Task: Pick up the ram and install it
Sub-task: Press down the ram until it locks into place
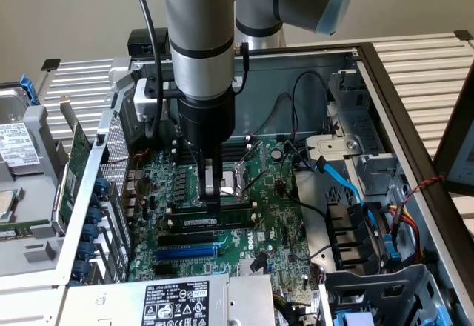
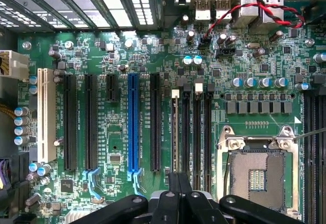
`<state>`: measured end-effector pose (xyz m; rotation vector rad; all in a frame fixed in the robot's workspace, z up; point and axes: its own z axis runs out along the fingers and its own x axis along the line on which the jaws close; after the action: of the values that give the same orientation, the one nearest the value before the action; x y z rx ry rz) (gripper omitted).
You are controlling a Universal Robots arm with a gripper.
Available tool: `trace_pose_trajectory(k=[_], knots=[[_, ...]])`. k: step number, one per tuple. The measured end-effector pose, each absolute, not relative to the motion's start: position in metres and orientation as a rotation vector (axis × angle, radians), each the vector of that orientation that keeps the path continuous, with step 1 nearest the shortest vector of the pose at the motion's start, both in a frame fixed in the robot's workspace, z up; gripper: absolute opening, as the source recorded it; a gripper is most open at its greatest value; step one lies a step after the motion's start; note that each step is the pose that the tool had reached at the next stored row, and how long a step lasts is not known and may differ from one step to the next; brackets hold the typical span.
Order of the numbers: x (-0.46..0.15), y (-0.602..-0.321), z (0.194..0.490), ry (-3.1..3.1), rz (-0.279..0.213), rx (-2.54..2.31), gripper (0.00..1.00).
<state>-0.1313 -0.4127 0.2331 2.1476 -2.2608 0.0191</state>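
Green motherboard [image 1: 222,215] inside metal case [image 1: 385,89], slatted table [image 1: 429,67].

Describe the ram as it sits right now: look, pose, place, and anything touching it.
The ram is a long, thin green board with a white label on its face. It stands on edge in a black memory slot beside the processor socket. The shut gripper appears to rest on its upper edge near the middle. Whether it is fully seated cannot be told.
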Motion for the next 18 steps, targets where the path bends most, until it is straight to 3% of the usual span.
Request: trace_pose_trajectory(k=[18], knots=[[-0.1308,-0.4127,0.2405,-2.337,0.018,2.064,0.11]])
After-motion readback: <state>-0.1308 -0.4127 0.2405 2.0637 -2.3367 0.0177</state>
